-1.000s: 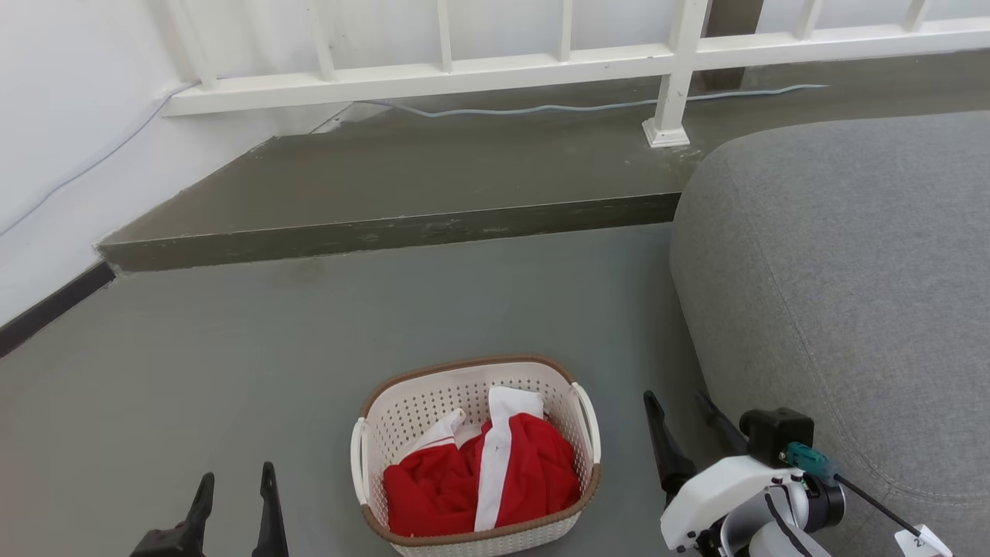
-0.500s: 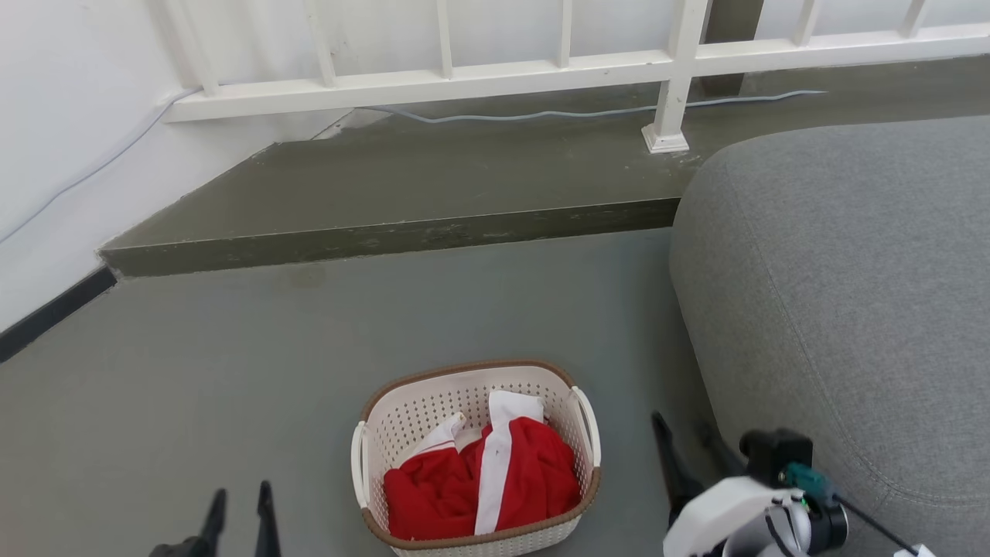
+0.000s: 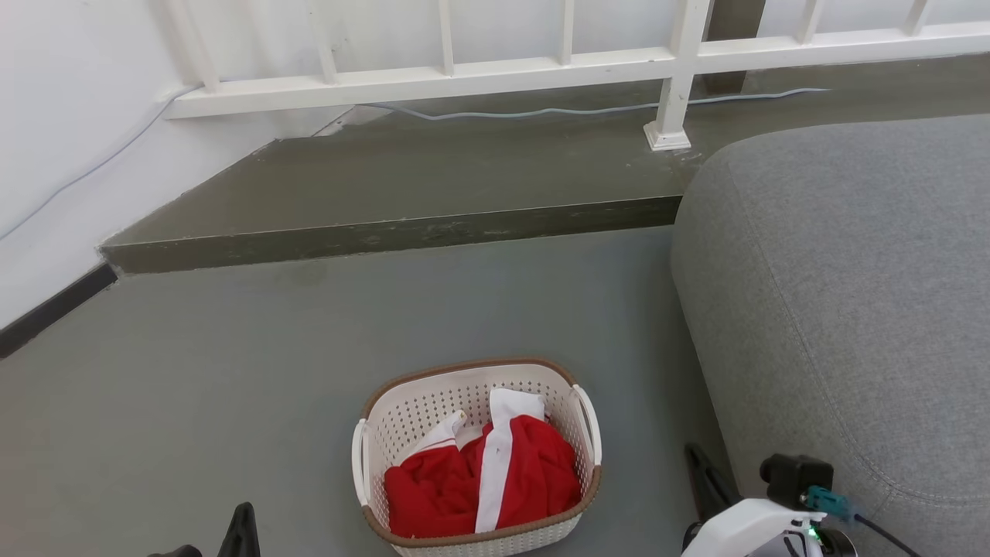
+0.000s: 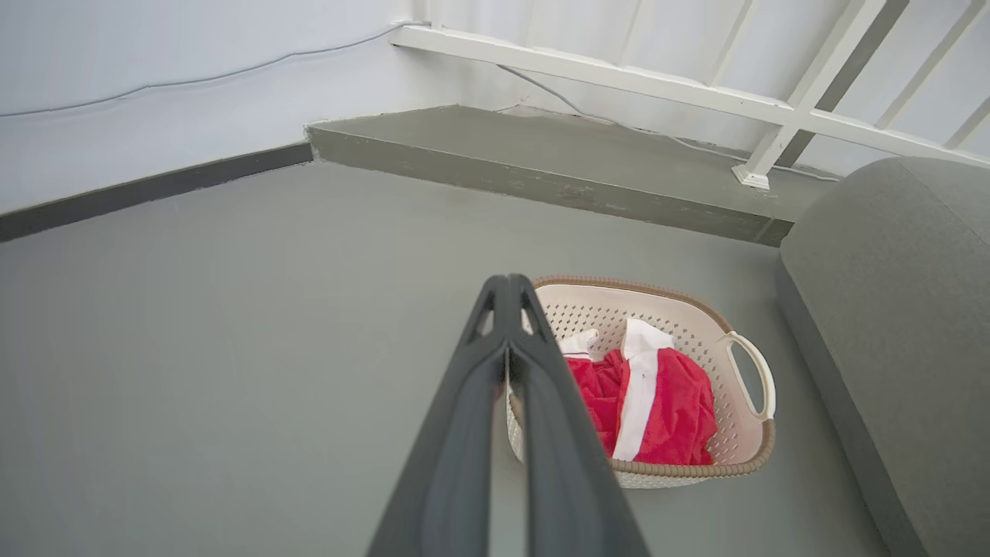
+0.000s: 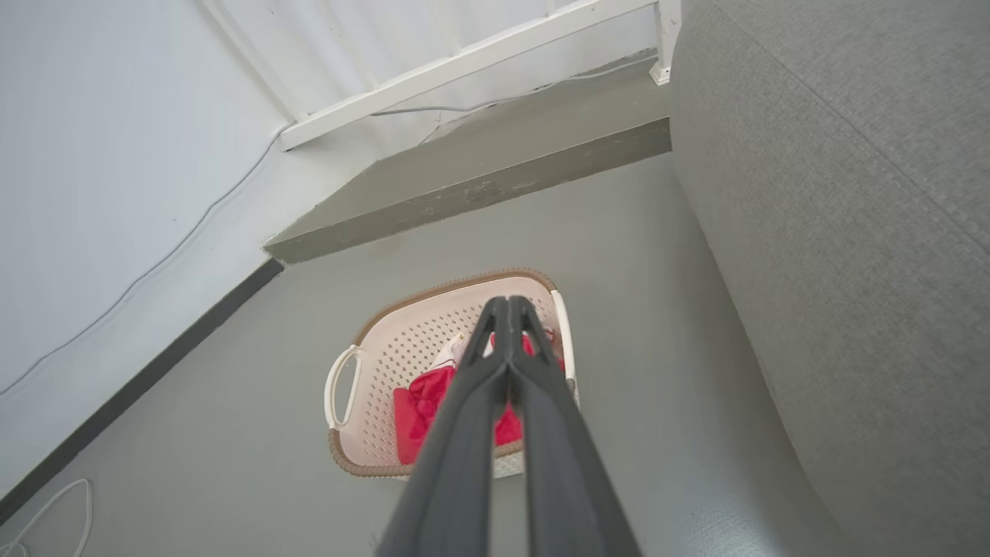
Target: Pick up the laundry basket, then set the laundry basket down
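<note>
Grey floor holds the cream perforated plastic laundry basket near the sofa; left gripper and right gripper, fingers pressed together, should spread before meeting its white side handles.

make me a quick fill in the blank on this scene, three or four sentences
1. The cream-white perforated plastic basket with the brown woven-look rim rests on the grey ____.
2. Inside it lies a garment of white and ____.
3. In the left wrist view, the left end effector has its fingers pressed ____.
4. The grey upholstered seat stands on the robot's ____ side.

Missing words: floor; red; together; right
</note>
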`<state>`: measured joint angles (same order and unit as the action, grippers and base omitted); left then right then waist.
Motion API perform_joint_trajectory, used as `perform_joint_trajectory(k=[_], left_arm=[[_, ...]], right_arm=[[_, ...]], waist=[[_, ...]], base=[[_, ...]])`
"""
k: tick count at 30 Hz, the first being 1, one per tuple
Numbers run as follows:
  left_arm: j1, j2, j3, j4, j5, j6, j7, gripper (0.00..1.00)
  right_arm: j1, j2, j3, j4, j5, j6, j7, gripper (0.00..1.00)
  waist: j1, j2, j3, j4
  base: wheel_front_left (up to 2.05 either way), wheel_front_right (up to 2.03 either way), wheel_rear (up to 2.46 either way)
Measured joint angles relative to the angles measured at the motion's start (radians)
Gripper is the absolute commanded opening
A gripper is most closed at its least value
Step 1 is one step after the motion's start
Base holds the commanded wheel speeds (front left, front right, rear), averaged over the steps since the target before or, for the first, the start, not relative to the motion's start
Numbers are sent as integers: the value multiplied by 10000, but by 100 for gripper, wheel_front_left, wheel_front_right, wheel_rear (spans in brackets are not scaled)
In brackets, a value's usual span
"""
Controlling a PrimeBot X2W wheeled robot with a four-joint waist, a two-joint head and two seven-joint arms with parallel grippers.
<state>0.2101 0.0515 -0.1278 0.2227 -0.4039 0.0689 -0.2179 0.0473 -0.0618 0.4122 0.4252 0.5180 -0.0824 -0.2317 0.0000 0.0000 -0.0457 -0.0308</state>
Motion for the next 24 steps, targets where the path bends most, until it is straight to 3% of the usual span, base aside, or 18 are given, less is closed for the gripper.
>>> perform_joint_trajectory(k=[24], left_arm=[[-425, -13, 445, 134, -2771, -437, 784, 0]], right_arm=[[-64, 27, -1137, -378, 2543, 428, 683, 0]], waist=[[0, 0, 111, 70]], base=[[0, 0, 0]])
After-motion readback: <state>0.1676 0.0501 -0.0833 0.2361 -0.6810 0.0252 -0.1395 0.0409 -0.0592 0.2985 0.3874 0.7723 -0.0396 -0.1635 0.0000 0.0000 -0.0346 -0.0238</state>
